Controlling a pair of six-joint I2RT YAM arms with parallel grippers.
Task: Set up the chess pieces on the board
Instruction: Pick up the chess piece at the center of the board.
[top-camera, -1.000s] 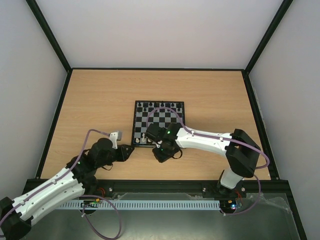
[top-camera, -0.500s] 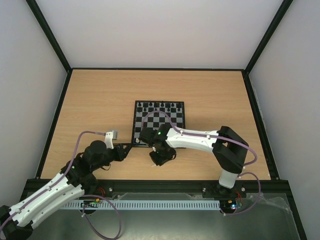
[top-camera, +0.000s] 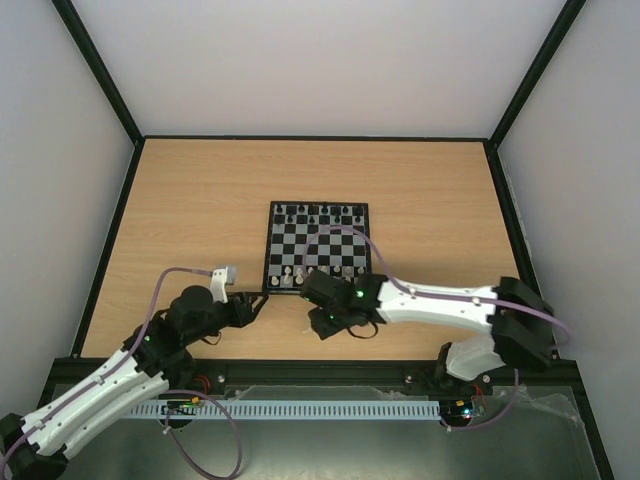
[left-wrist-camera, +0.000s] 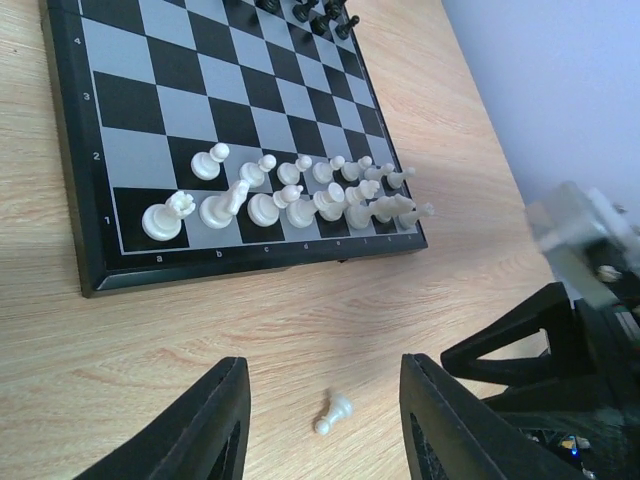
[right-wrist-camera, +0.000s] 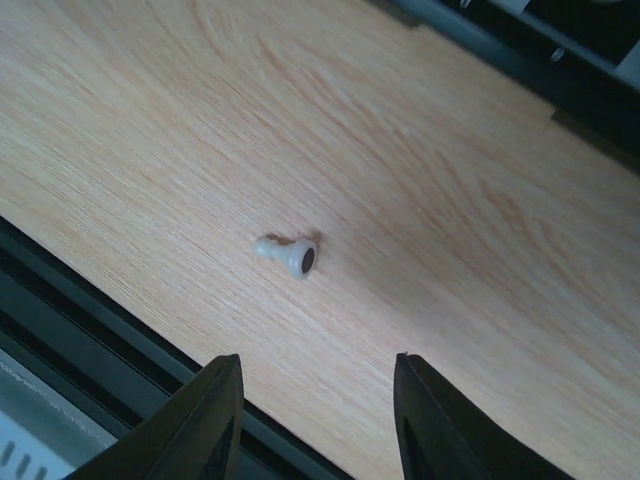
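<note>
The board (top-camera: 318, 240) lies mid-table, with several cream-white chess pieces (left-wrist-camera: 290, 195) crowded on its two near rows; one leans. My left gripper (left-wrist-camera: 320, 385) is open just off the board's near left corner (top-camera: 250, 303). A small white pawn (left-wrist-camera: 333, 413) lies on its side on the wood between its fingers, touching neither. My right gripper (right-wrist-camera: 315, 365) is open too, low over the table in front of the board (top-camera: 330, 320). A fallen white pawn (right-wrist-camera: 290, 253) lies ahead of its fingertips. I cannot tell whether both views show the same pawn.
Black pieces (top-camera: 318, 211) stand along the board's far rows. The black frame rail (right-wrist-camera: 90, 330) at the table's near edge runs close below the right gripper. The right gripper's dark body (left-wrist-camera: 530, 350) sits just right of the left gripper's fingers.
Both grippers have opened. The right gripper has drawn back from the board's near edge toward the table's front. A white pawn now lies loose between the left fingers.
</note>
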